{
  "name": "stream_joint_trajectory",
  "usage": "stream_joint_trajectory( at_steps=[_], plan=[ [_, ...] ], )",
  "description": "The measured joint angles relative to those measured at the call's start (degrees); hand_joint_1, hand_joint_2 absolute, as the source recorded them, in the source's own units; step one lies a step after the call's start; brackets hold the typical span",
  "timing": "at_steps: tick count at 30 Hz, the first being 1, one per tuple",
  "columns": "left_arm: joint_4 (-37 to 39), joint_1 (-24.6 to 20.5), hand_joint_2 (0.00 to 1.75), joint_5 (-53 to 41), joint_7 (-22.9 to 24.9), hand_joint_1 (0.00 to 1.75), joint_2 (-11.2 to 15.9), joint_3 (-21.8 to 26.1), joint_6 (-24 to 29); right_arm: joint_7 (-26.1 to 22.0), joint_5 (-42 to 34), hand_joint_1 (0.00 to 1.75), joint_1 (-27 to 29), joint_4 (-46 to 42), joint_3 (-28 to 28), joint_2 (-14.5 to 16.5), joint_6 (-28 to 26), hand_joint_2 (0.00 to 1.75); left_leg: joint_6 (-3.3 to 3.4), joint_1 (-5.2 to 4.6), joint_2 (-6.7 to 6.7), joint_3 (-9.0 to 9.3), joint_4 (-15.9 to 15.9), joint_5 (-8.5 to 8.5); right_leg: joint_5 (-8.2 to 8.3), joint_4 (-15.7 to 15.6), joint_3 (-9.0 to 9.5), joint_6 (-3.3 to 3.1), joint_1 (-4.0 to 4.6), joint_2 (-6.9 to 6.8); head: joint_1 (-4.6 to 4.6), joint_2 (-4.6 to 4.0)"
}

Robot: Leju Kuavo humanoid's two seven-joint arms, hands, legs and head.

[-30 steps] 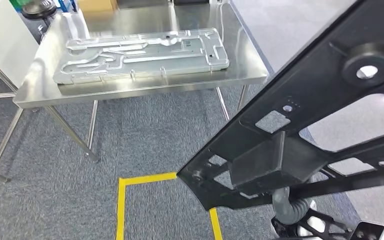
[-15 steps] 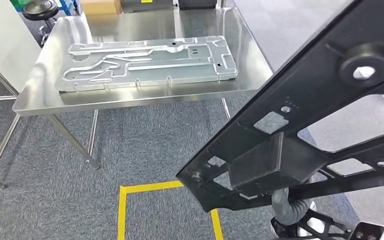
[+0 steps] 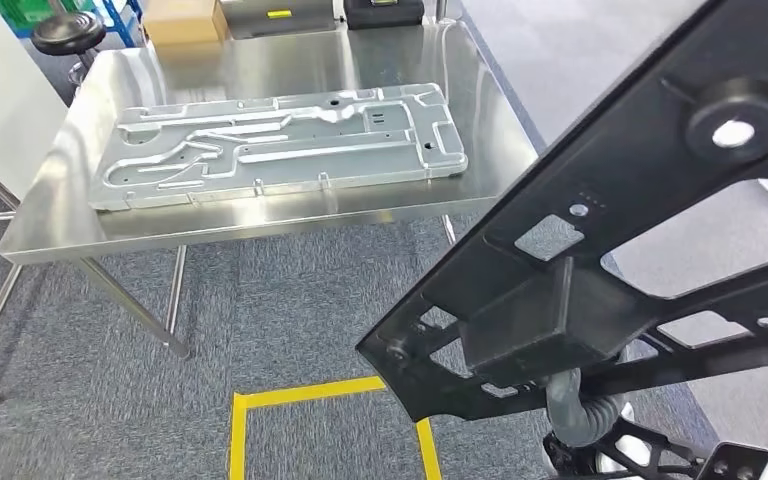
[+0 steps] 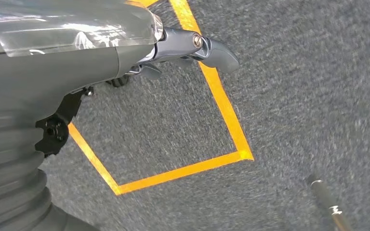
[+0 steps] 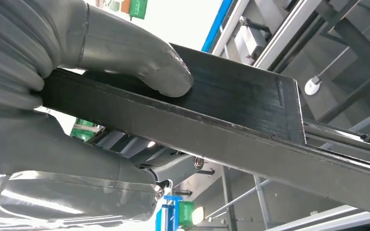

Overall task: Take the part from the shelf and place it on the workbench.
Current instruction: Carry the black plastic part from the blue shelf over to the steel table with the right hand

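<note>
Your right hand (image 5: 72,96) grips the black part (image 5: 221,120): the thick grey thumb lies flat on one face of a solid bar of it, and the darker fingers (image 5: 173,168) close in from the opposite face, so the bar is clamped between them. In the head view that same part (image 3: 650,200) is a long black frame with cut-out windows and a round hole, raised in the air and slanting away from the fingers up toward the far right, well apart from the table.

Your left hand (image 4: 139,53) hangs over the grey carpet (image 4: 294,96) and holds nothing; its darker fingers stick straight out, while the thumb is out of view, so you cannot tell how far apart they are. Below those fingers on the carpet runs a square outline of yellow tape (image 4: 221,103).

Farther out, past the tape (image 3: 290,395) and ahead of the black part's lower end, stands the steel workbench (image 3: 50,225). A large silver pressed-metal panel (image 3: 280,145) lies flat on it. Beyond the panel, at the far edge, sit a cardboard box (image 3: 185,20) and a dark case (image 3: 385,12).
</note>
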Motion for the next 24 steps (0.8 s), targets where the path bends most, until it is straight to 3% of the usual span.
stream_joint_trajectory(
  at_steps=[3,5,6,9,10,11,12,13,14,15,17,20,22,24],
  plan=[
    [0.00,0.04,1.75,-0.02,-0.05,0.00,0.09,-0.03,-0.07,-0.01,-0.28,1.75,0.05,0.07,-0.16,-0.17,0.02,1.75,1.20,-0.08,-0.06,0.94,-1.28,0.35,-0.34,0.52,0.76,1.09,0.16,0.04,0.00,0.00],
    [0.00,-0.04,1.75,0.06,-0.08,0.00,0.10,-0.06,-0.14,-0.01,-0.30,1.75,0.04,0.06,-0.30,-0.31,-0.02,1.75,1.82,0.11,-0.12,1.96,-1.78,0.49,-0.88,2.84,-0.04,1.60,0.12,-0.13,0.01,0.00],
    [0.00,-0.11,1.75,0.03,-0.09,0.00,0.10,-0.07,-0.19,-0.02,-0.28,1.75,0.03,0.05,-0.33,-0.35,-0.03,1.75,2.06,0.16,-0.12,2.38,-1.92,0.34,-1.86,5.31,-1.51,1.83,0.05,-0.22,0.01,0.00],
    [0.00,-0.13,1.75,0.02,-0.09,0.00,0.10,-0.07,-0.24,-0.02,0.10,1.75,0.20,0.07,-0.35,-0.35,-0.05,1.75,2.41,0.08,-0.12,2.97,-1.95,-0.47,-5.73,14.53,-8.28,2.37,-0.07,-0.33,0.02,0.00],
    [0.00,-0.09,1.75,0.04,-0.09,0.00,0.10,-0.07,-0.23,-0.02,0.29,1.75,0.27,0.08,-0.35,-0.35,-0.08,1.75,2.40,0.05,-0.15,3.30,-1.95,-0.83,-5.79,15.65,-9.79,2.43,-0.09,-0.33,0.02,0.00],
    [0.00,-0.05,1.75,0.05,-0.09,0.00,0.10,-0.07,-0.22,-0.02,0.44,1.75,0.30,0.08,-0.35,-0.35,-0.10,1.75,2.35,0.03,-0.20,3.77,-1.95,-1.21,-4.57,14.81,-10.30,2.35,-0.11,-0.33,0.02,0.00],
    [0.00,-0.03,1.75,0.06,-0.09,0.00,0.10,-0.07,-0.22,-0.02,0.53,1.75,0.31,0.08,-0.35,-0.35,-0.13,1.75,2.26,0.02,-0.25,4.38,-1.95,-1.65,-2.26,12.20,-9.89,2.14,-0.10,-0.33,0.02,0.00],
    [0.00,-0.01,1.75,0.07,-0.09,0.00,0.09,-0.07,-0.21,-0.02,0.58,1.75,0.30,0.08,-0.35,-0.35,-0.14,1.75,2.14,0.02,-0.29,4.92,-1.98,-2.11,0.74,8.37,-8.84,1.77,-0.01,-0.34,0.02,0.00],
    [0.01,-0.01,1.75,0.06,-0.09,0.00,0.06,-0.07,-0.21,-0.02,0.62,1.75,0.31,0.08,-0.35,-0.35,-0.13,1.75,1.94,-0.02,-0.32,5.48,-1.99,-2.54,2.56,5.10,-7.89,1.41,0.19,-0.37,0.01,0.00],
    [0.01,-0.03,1.75,0.06,-0.09,0.00,0.03,-0.07,-0.21,-0.02,0.65,1.75,0.32,0.08,-0.34,-0.35,-0.13,1.75,1.64,-0.04,-0.35,5.86,-2.05,-2.97,3.25,2.83,-7.18,1.05,0.41,-0.36,0.01,0.00],
    [0.01,-0.07,1.75,0.06,-0.09,0.00,-0.03,-0.07,-0.20,-0.02,0.68,1.75,0.37,0.05,-0.32,-0.35,-0.11,1.75,0.88,-0.11,-0.34,6.70,-1.93,-3.31,2.75,1.40,-6.63,0.34,0.76,-0.28,0.03,0.00],
    [0.01,-0.24,1.75,0.06,-0.09,0.00,0.02,-0.08,-0.21,-0.03,0.71,1.75,0.35,-0.04,-0.33,-0.28,-0.10,1.75,-0.07,-0.14,-0.26,7.15,-0.12,-3.97,3.40,0.44,-4.58,-0.76,0.36,-0.22,0.02,0.00],
    [0.02,-0.42,1.75,0.00,-0.08,0.00,0.01,-0.09,-0.21,-0.03,0.72,1.75,0.29,-0.11,-0.34,-0.24,-0.09,1.75,-0.55,0.09,-0.23,4.35,4.95,-5.94,3.05,0.09,-3.40,-1.13,0.12,-0.35,0.01,0.00],
    [0.02,-0.35,1.75,-0.08,-0.09,0.00,0.04,-0.09,-0.20,-0.02,0.69,1.75,0.33,-0.10,-0.34,-0.22,-0.04,1.75,-0.94,0.31,-0.23,-0.47,11.33,-8.45,2.32,0.08,-2.75,-1.27,0.10,-0.32,-0.01,0.00]
  ],
)
